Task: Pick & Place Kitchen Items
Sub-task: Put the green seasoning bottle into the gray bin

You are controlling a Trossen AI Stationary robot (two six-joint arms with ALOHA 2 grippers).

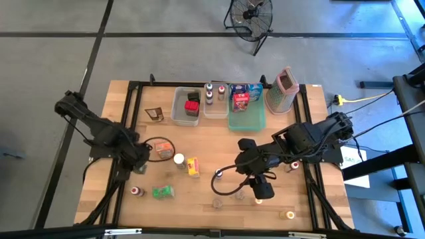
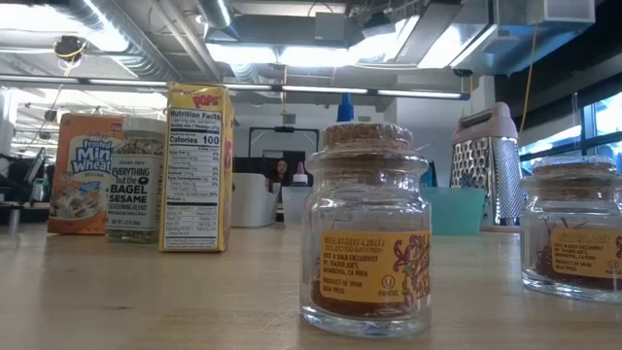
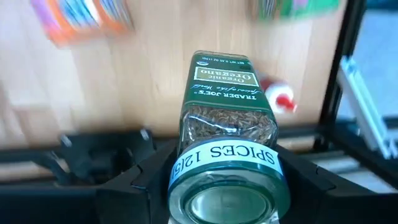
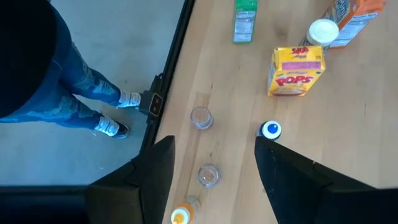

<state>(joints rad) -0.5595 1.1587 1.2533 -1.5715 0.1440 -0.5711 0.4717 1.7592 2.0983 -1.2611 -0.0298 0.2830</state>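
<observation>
My left gripper [image 1: 140,166] hangs over the table's left side, pointing down, shut on a green-labelled glass oregano jar [image 3: 224,118]. Below it stand an orange box [image 1: 159,151], a white-capped jar [image 1: 179,159], a yellow box [image 1: 193,166], a green box [image 1: 163,192] and a red-capped bottle [image 1: 137,191]. My right gripper [image 1: 261,188] is open above the near right, nothing between its fingers [image 4: 211,180]. Under it stand a blue-capped bottle [image 4: 270,129], two cork-topped jars [image 4: 201,116] [image 4: 209,174] and an orange-capped bottle [image 4: 180,216]. My left gripper pinches the oregano jar between its two fingers [image 3: 134,186], at the end that bears the white "SPICES" band [image 3: 186,163]. The fingers come from above, one on each side. The jar hangs lengthwise below them, lifted clear of the table.
At the far edge sit two clear tubs [image 1: 176,114] [image 1: 216,111], a green tray [image 1: 247,121] with boxes and a metal grater [image 1: 285,89]. A red-capped bottle [image 1: 294,165] stands at the right. A person's legs [image 4: 93,93] show beside the table's near edge.
</observation>
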